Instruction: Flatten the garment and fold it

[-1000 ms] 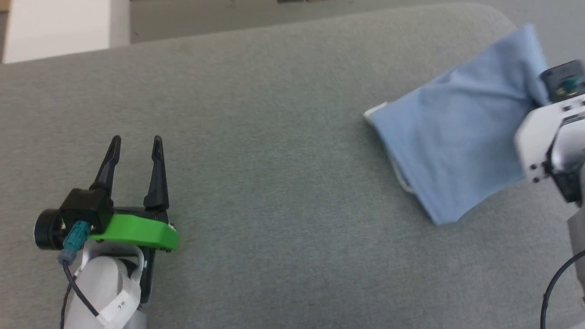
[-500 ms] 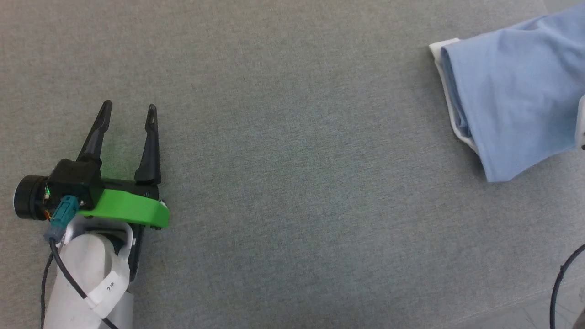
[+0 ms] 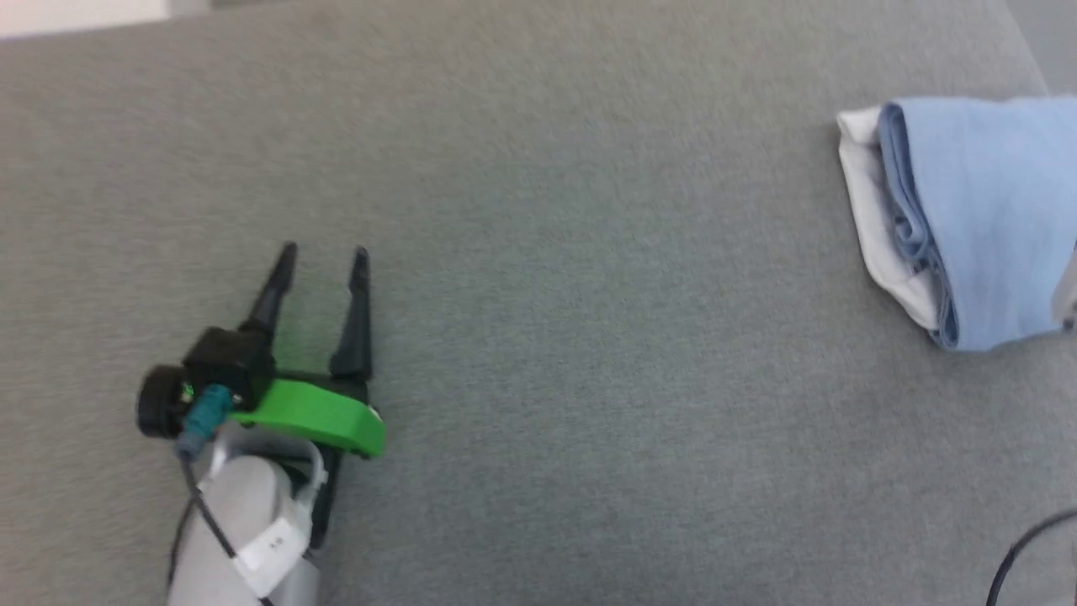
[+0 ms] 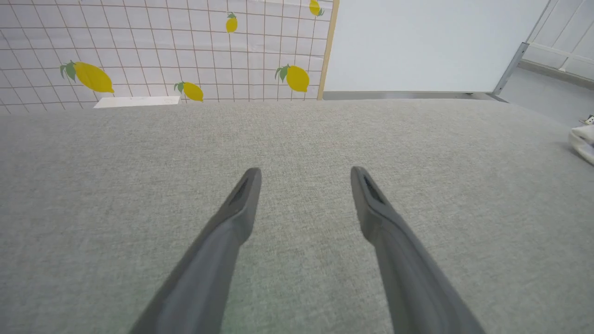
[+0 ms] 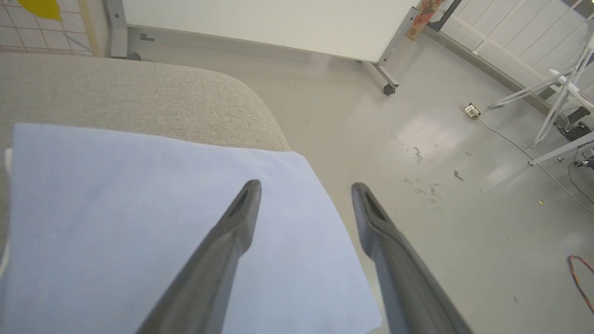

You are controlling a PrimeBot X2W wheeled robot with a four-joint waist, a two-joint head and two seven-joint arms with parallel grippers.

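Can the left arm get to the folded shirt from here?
Doubtful. Bare grey cushion lies between, nothing blocking, but the left gripper sits far across from the garment; the right gripper hangs over its edge.

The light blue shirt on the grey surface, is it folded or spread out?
Folded: the light blue shirt lies as a compact bundle, stacked layers visible along its edge.

This is a robotics lab or test room, dressed to look domestic. The broad grey upholstered cushion (image 4: 297,139) and the tile-print backdrop with yellow lemons (image 4: 162,46) at its far side suggest a home (a staged one). To the right are a white partition panel (image 5: 260,23) on a wheeled metal frame (image 5: 389,88), a scuffed pale floor (image 5: 417,176), a floor socket (image 5: 472,110) with its cord, white equipment stands (image 5: 564,90) and a loose orange cable (image 5: 580,283), all of which point to a lab.
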